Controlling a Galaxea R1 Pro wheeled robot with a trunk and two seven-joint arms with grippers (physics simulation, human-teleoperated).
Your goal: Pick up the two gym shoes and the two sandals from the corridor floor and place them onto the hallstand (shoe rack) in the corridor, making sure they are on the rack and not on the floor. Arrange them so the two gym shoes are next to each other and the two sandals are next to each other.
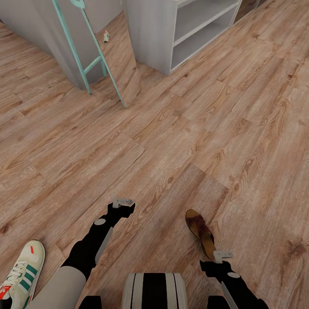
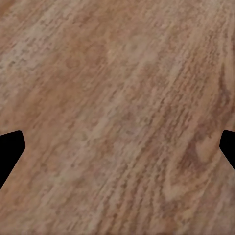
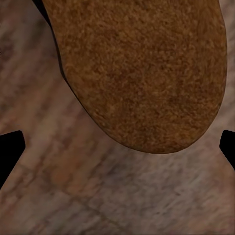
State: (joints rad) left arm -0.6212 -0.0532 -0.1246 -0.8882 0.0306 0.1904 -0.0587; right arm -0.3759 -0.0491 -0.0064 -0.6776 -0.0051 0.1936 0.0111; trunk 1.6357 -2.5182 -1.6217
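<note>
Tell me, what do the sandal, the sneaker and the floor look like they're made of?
The sandal looks like dark brown leather on a tan sole; up close its surface is matte and grainy, perhaps suede. The sneaker seems cream leather or synthetic, with green stripes and white laces. The floor looks like light brown wood planks, with visible grain and knots.

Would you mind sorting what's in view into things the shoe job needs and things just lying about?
For the job:
- sandal, on the floor by the right gripper
- gym shoe, on the floor
- gym shoe seen in the mirror
- shoe rack

Lying about:
- teal-framed mirror
</note>
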